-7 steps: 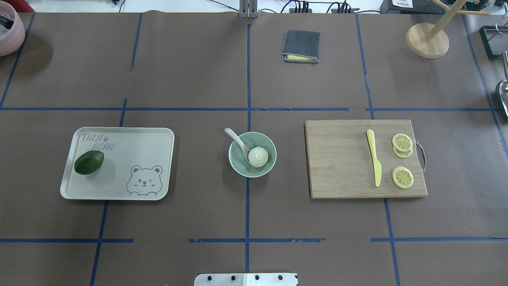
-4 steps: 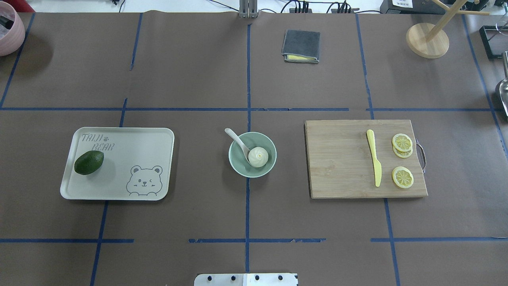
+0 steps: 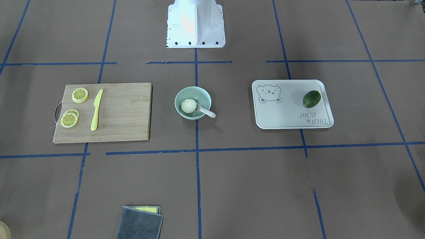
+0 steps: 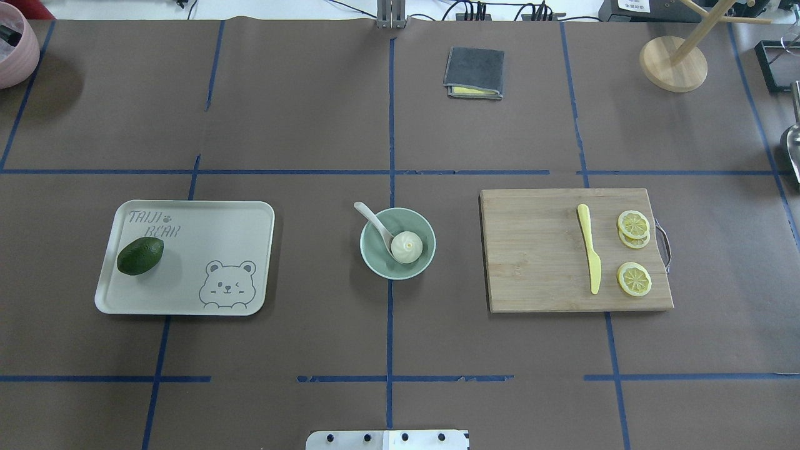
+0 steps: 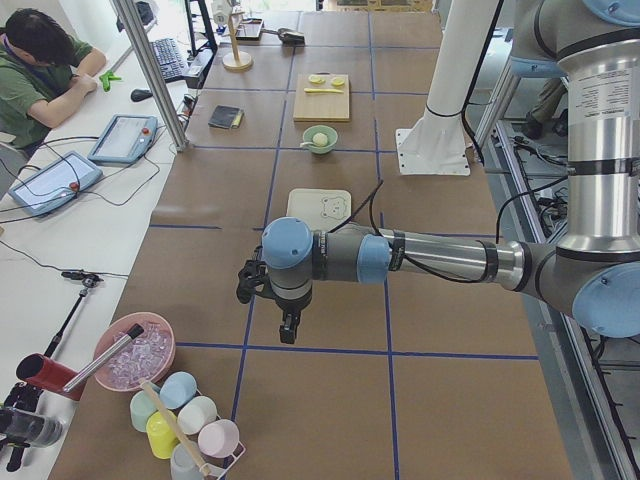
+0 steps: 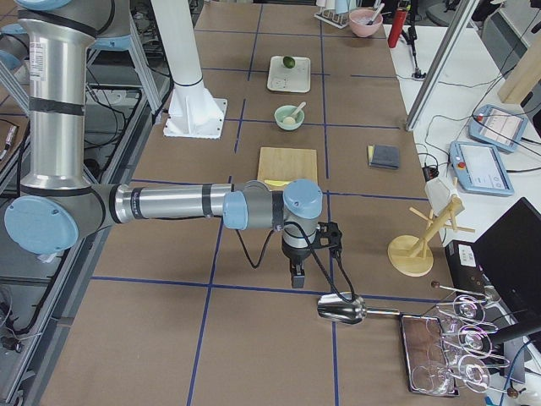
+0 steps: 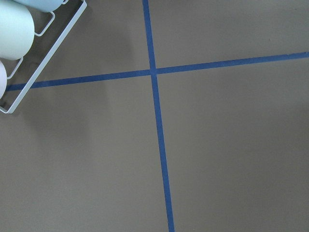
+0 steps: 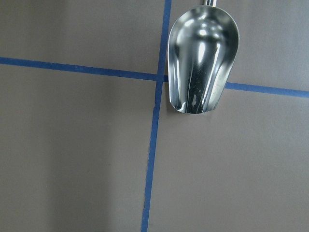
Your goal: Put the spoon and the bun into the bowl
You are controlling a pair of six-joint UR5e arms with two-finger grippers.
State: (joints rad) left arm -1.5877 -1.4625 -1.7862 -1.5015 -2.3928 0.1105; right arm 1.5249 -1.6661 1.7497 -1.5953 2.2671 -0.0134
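The pale mint-green bowl (image 4: 376, 260) stands at the table's middle, also in the front-facing view (image 3: 201, 95). The white bun (image 4: 406, 247) lies inside it. The cream spoon (image 4: 372, 219) has its scoop in the bowl beside the bun and its handle over the far-left rim. My left gripper (image 5: 287, 330) shows only in the exterior left view, hanging over bare table far from the bowl. My right gripper (image 6: 296, 277) shows only in the exterior right view, near a metal scoop. I cannot tell whether either is open or shut.
A grey bear tray (image 4: 206, 219) with an avocado (image 4: 140, 255) lies left of the bowl. A wooden board (image 4: 537, 250) with a yellow knife (image 4: 589, 250) and lemon slices (image 4: 634, 278) lies right. A grey cloth (image 4: 474, 72), wooden stand (image 4: 673, 62), metal scoop (image 8: 203, 58) and cup rack (image 7: 29, 53) sit at the edges.
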